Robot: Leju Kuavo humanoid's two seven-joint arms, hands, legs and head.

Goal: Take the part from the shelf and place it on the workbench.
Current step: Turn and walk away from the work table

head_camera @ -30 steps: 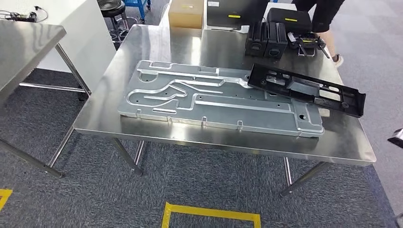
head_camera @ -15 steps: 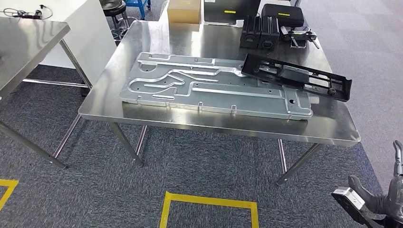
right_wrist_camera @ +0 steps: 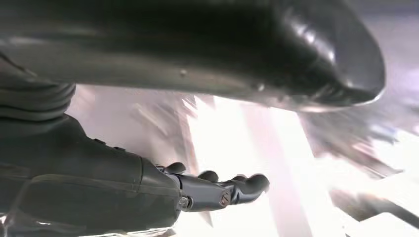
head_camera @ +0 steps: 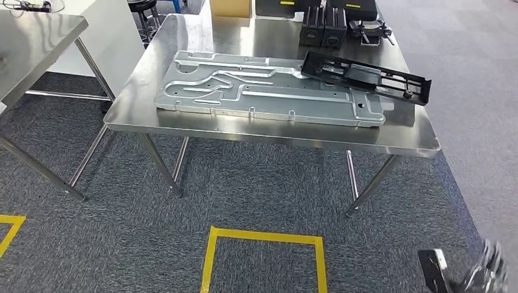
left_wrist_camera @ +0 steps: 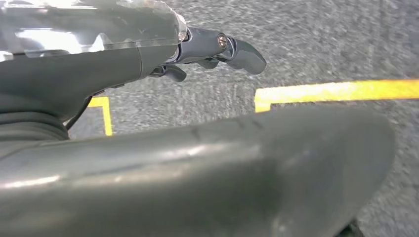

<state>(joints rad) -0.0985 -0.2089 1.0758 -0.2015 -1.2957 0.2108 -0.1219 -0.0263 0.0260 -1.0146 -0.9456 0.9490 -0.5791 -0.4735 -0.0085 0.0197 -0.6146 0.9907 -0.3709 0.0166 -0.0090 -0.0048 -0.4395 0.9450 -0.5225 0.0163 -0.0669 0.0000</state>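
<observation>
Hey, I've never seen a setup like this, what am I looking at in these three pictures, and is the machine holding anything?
This is a humanoid robot with two arms. The wide picture comes from its head, looking down at a steel workbench. On it lie a long grey stamped metal panel, a black plastic frame with one end resting on that panel, and dark cases at the back. Yellow tape marks the carpet. The other two pictures come from cameras at each wrist. The left robot hand hangs over the carpet and seems to hold nothing. The right robot hand also seems empty; that picture is badly blurred.
</observation>
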